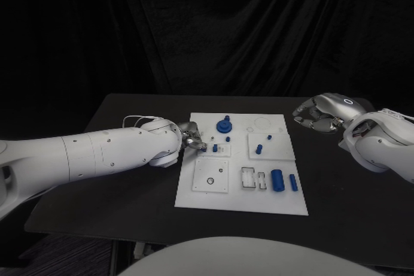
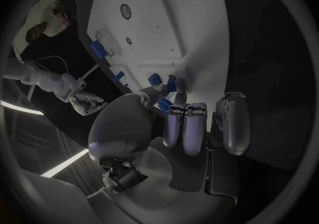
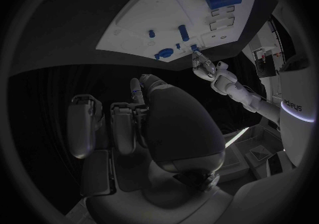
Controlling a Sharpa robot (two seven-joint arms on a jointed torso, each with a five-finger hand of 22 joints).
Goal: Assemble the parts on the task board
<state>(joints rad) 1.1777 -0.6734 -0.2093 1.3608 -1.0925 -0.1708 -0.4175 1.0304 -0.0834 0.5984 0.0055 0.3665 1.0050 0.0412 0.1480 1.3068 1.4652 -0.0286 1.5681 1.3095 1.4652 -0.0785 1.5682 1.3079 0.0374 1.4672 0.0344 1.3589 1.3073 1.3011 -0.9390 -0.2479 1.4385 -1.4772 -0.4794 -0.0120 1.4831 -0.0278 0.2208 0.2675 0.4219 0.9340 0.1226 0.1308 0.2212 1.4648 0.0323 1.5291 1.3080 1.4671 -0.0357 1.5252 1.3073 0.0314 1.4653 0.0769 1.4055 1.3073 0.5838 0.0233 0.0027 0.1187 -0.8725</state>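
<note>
The white task board (image 1: 226, 195) lies in the middle of the table. My left hand (image 1: 191, 138) is at the board's left edge, and its fingertips (image 2: 174, 111) pinch a small blue part (image 2: 164, 106) just over the board. Beside it on the board is another small blue part (image 1: 216, 148). A round blue part with a peg (image 1: 224, 127) stands at the board's back. A blue cylinder (image 1: 277, 179) and a slim blue pin (image 1: 293, 181) lie at the front right. My right hand (image 1: 317, 115) hovers off the board's back right corner, fingers curled in with nothing seen in them.
Two small blue parts (image 1: 259, 148) (image 1: 269, 137) sit on a raised white plate at the board's right. A white plate with a ring hole (image 1: 210, 181) and open rectangular slots (image 1: 250, 178) lie near the front. Black table (image 1: 129, 198) surrounds the board.
</note>
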